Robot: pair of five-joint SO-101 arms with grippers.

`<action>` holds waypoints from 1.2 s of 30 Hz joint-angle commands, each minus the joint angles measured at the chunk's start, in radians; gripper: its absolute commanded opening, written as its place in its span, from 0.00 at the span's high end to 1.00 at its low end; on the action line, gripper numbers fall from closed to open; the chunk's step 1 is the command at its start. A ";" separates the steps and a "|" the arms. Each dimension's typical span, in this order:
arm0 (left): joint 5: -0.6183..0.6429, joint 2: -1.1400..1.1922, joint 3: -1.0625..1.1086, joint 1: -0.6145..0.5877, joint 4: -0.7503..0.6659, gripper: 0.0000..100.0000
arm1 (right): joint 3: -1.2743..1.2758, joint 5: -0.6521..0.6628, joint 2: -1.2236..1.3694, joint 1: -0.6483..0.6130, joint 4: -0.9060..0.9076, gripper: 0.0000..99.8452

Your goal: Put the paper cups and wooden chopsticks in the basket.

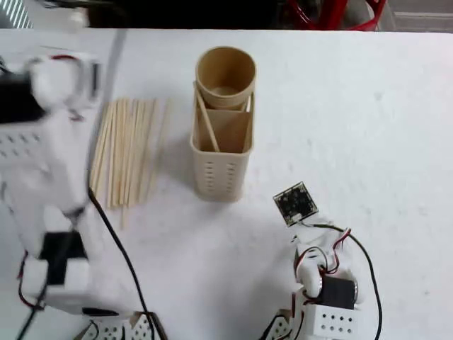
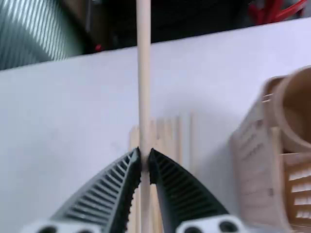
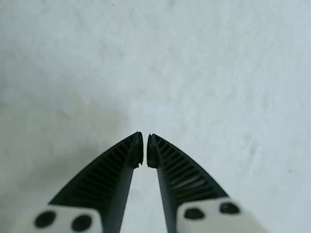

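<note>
The left hand (image 2: 145, 158) pinches one pale, round wooden chopstick (image 2: 143, 73) between its ribbed black fingers, and a long stretch of the stick runs on past the fingertips. It hangs over the loose pile of matching wooden chopsticks (image 1: 127, 152), which lies flat on the white bench (image 1: 368, 127) just beside the tan, perforated plastic basket (image 1: 219, 173). A brown paper cup (image 1: 225, 88) sits in the basket's far compartment, and two chopsticks lean in the near one.

The step in hand looks like carrying the held stick across to the basket. A pinch at one spot on a round shaft probably lets the stick swivel, so a slow swing would suit. It seems best to bring the stick close to upright, lead its lower end into the near compartment beside the leaning sticks, and let go only once that end is below the rim.

The basket wall facing the pile is near, and the cup's rim stands above it, so the far end is the tighter way in. The bench's far edge runs behind the cup, and a dropped stick could roll that way. A black cable (image 1: 113, 241) trails over the bench near the pile. The right arm (image 1: 318, 276) is folded well apart from the basket, and the right hand (image 3: 145, 148) is pressed together on nothing over bare bench.
</note>
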 commanded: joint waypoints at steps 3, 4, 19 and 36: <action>0.150 -0.090 0.037 0.266 -0.213 0.98 | 0.009 0.005 -0.007 -0.004 0.004 0.97; 0.170 -0.090 0.064 0.286 -0.269 0.98 | 0.009 0.005 -0.007 -0.004 0.004 0.97; 0.193 -0.147 0.419 0.383 -0.703 0.98 | 0.009 0.005 -0.007 -0.004 0.004 0.97; 0.186 -0.113 0.420 0.450 -0.704 0.90 | 0.009 0.005 -0.007 -0.004 0.004 0.97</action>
